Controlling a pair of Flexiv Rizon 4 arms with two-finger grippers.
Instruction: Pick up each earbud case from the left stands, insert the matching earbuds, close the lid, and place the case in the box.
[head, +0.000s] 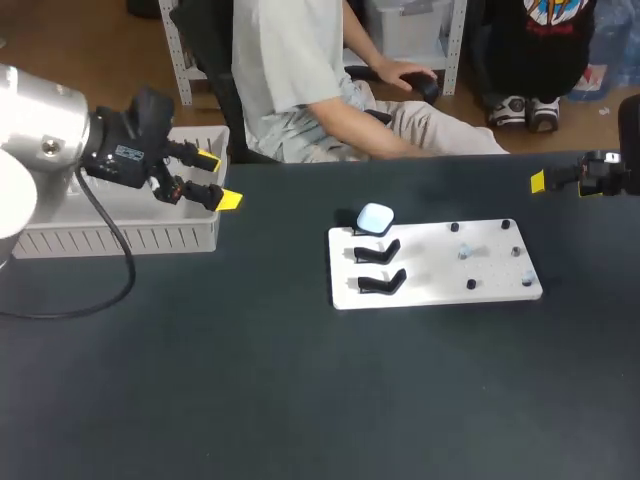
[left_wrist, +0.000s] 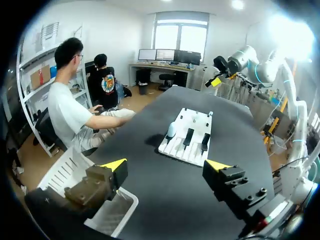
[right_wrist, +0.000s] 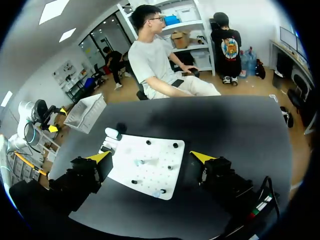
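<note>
The pale blue case (head: 375, 217) sat propped on the rearmost of three black stands (head: 378, 252) at the board's (head: 430, 272) left end. Its broad face was up, and its long axis was unclear. Well left of the board, the left gripper (head: 218, 180) hung over the box (head: 120, 235) rim, fingers apart. Beyond the board's right end, the right gripper (right_wrist: 150, 157) hung with fingers spread wide, holding nothing.

One pale-blue earbud case (head: 375, 217), lid shut, rested on the rearmost of three black stands (head: 380, 251); the white slatted box (head: 120, 238) stood well apart.
</note>
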